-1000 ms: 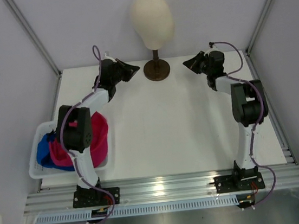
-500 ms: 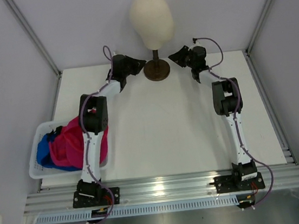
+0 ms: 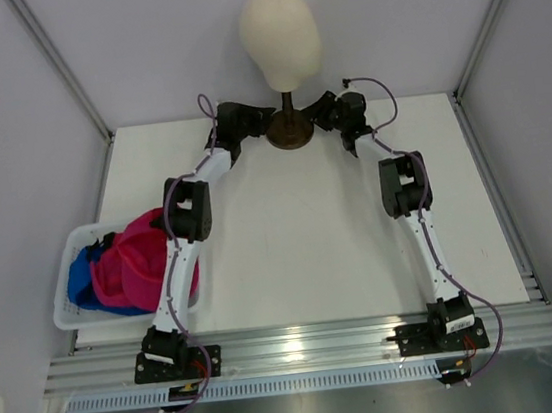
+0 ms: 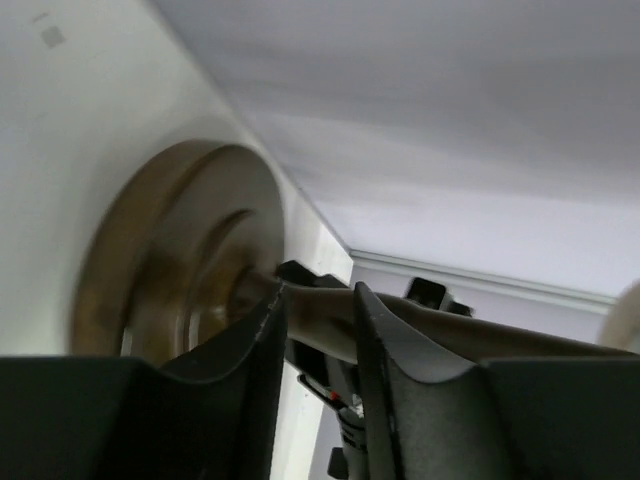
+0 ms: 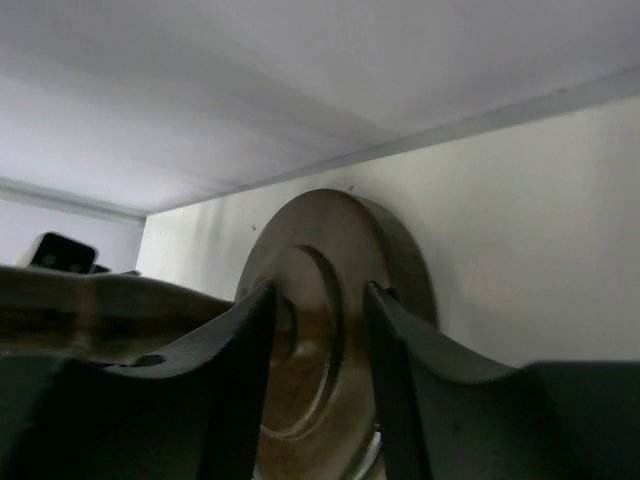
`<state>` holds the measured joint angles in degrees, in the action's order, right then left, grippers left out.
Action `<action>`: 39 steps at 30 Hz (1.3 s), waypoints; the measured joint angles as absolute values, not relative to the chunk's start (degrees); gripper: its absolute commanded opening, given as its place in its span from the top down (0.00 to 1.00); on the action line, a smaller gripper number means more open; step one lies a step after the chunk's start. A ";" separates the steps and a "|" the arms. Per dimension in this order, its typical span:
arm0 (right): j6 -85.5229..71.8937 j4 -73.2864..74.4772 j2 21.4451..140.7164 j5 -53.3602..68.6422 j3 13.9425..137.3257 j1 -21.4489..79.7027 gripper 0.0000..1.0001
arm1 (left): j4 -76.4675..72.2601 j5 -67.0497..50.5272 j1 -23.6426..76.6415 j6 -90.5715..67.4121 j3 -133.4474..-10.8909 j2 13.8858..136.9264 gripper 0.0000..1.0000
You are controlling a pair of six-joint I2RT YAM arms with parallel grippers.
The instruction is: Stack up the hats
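Note:
The hats lie in a heap in a white mesh basket (image 3: 68, 318) at the left table edge: magenta-pink caps (image 3: 133, 269) on top and a royal blue cap (image 3: 81, 276) under them at the left. Both arms stretch to the far back. My left gripper (image 3: 265, 119) is at the left side of the brown stand base (image 3: 290, 132) and my right gripper (image 3: 313, 111) is at its right side. In the left wrist view my left gripper (image 4: 317, 290) stands narrowly apart, and the stand's post (image 4: 320, 325) crosses the gap. My right gripper (image 5: 318, 287) is narrowly apart in front of the base (image 5: 320, 240). Neither holds a hat.
The cream mannequin head (image 3: 280, 37) stands on the brown stand at the back centre, bare. The back wall is close behind it. Metal frame rails run along both sides of the white table (image 3: 300, 234).
Both arms have reached farther back and inward, from well apart to either side of the stand base. The left arm has moved off the basket, so more of the pink caps shows.

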<state>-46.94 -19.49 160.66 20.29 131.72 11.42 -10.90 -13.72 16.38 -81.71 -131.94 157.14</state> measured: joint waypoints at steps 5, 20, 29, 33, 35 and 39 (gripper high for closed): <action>-45.10 -16.21 160.73 19.79 132.88 12.78 0.52 | -6.90 -13.69 16.49 -84.55 -130.93 157.32 0.60; -36.73 -5.08 155.74 18.17 130.76 13.28 0.46 | 7.62 -11.11 16.75 -77.82 -131.33 154.10 0.44; -31.18 0.86 154.69 14.66 131.72 13.06 0.37 | 10.02 -9.69 16.25 -73.65 -132.25 153.47 0.41; -30.59 2.85 155.20 14.15 131.90 13.02 0.35 | 10.52 -9.30 16.08 -73.47 -132.31 153.47 0.39; -30.57 3.05 155.22 14.00 132.09 13.02 0.35 | 10.94 -9.02 15.99 -73.41 -132.49 153.47 0.39; -31.35 2.83 155.46 14.17 132.33 12.99 0.35 | 12.21 -8.84 15.99 -73.47 -134.67 154.06 0.39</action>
